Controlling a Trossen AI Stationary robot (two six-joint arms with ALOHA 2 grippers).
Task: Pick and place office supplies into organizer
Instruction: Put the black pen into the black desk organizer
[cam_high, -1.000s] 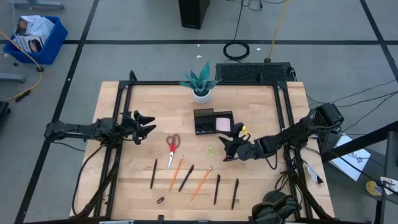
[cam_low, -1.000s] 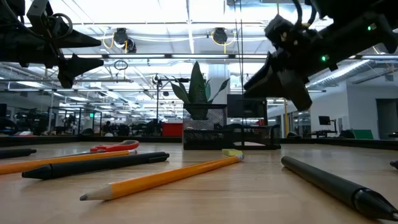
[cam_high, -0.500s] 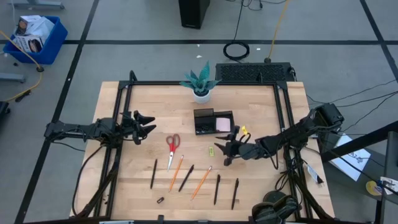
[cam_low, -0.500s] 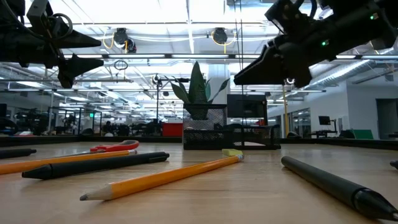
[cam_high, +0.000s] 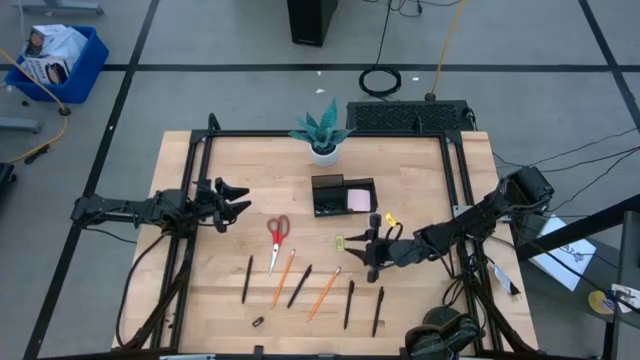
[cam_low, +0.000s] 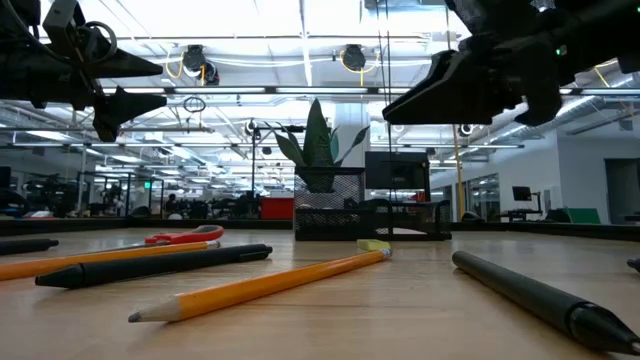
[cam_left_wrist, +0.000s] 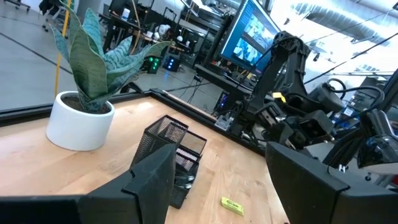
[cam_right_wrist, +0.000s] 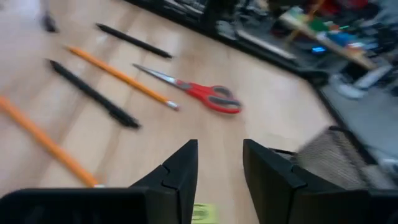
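Four black pens (cam_high: 300, 286), two orange pencils (cam_high: 323, 293), one red-handled scissors (cam_high: 277, 236).

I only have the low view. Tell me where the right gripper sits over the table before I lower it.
Observer: In the high view, the right gripper is just right of the yellow-green clip, on the pens' side of the organizer.
Operator: Give me its finger state.
Observer: Its wrist view shows the fingers apart with nothing between them.
Operator: Report what's in the organizer.
Observer: From above, a pink sticky-note pad lies in its right-hand section.
Operator: Now the left arm.
Observer: The left gripper waits, open, left of the scissors.
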